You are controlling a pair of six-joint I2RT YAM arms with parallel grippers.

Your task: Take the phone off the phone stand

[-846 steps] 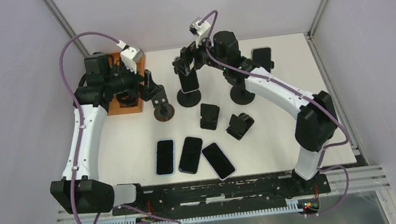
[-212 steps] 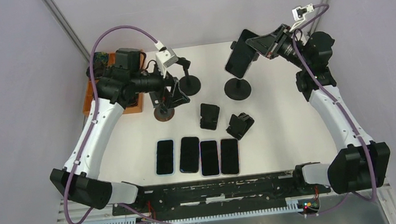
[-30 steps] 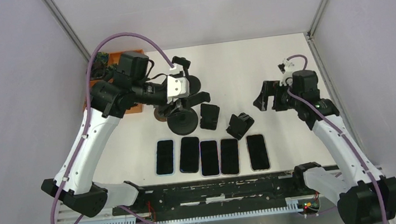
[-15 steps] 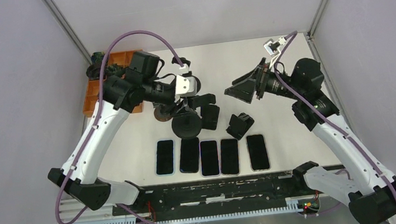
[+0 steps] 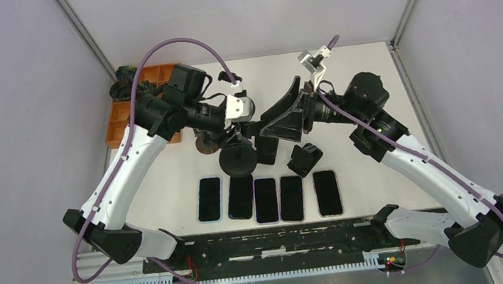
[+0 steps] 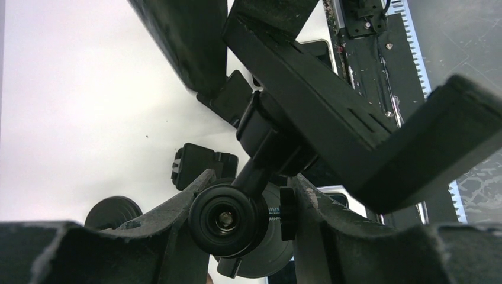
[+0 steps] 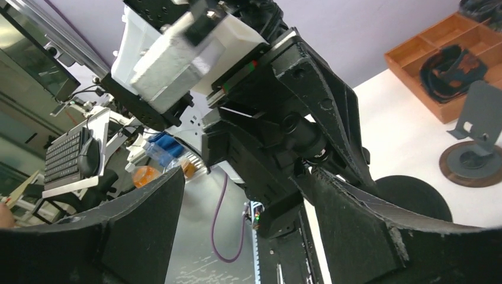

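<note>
My left gripper [image 5: 241, 130] is shut on the ball joint [image 6: 228, 219] of a black phone stand and holds it off the table; its round base [image 5: 239, 161] hangs over the phone row. The stand's black cradle [image 6: 331, 118] juts up to the right. No phone sits in it. My right gripper [image 5: 281, 115] is open and points left at the stand, its fingers [image 7: 367, 236] either side of the cradle [image 7: 278, 160] and apart from it. Several black phones [image 5: 291, 198] lie flat in a row near the front edge.
A wooden compartment tray [image 5: 123, 110] sits at the back left. Two small black folding stands [image 5: 305, 157] lie mid-table, one partly under the grippers. A stand with a brown round base [image 5: 206, 143] is beside the left gripper, and another stand's top [image 5: 231, 80] shows behind it.
The right arm has swung up from the table and left to the held stand, its jaws narrowing a little. The left arm has shifted the stand slightly right.
</note>
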